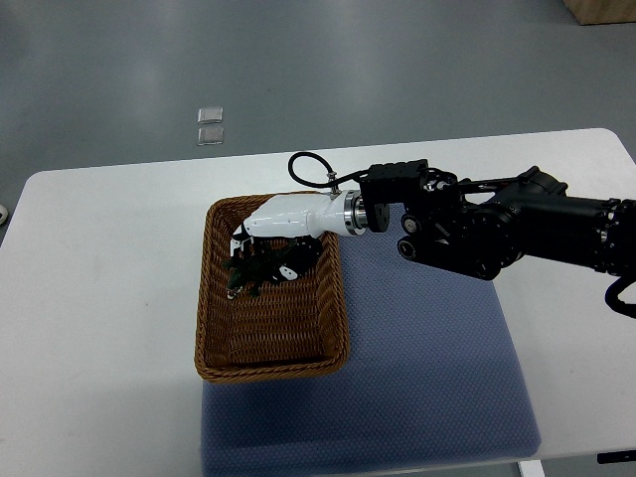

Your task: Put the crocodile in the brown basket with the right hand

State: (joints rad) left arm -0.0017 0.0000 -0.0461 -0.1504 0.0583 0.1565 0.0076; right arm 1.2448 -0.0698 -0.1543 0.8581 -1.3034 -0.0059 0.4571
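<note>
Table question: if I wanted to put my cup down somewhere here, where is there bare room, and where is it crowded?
The white table left of the brown basket is bare, as is the blue mat below the right arm. The basket's near half is free too. Its far end is crowded: the right hand sits there over the crocodile.

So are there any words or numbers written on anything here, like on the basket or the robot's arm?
No readable text anywhere.
Brown woven wicker basket: no label.
White right hand and its black arm: no print that can be made out.
Dark green toy crocodile, blue mat, white table: plain.
Two small clear squares on the floor: too small to tell.
</note>
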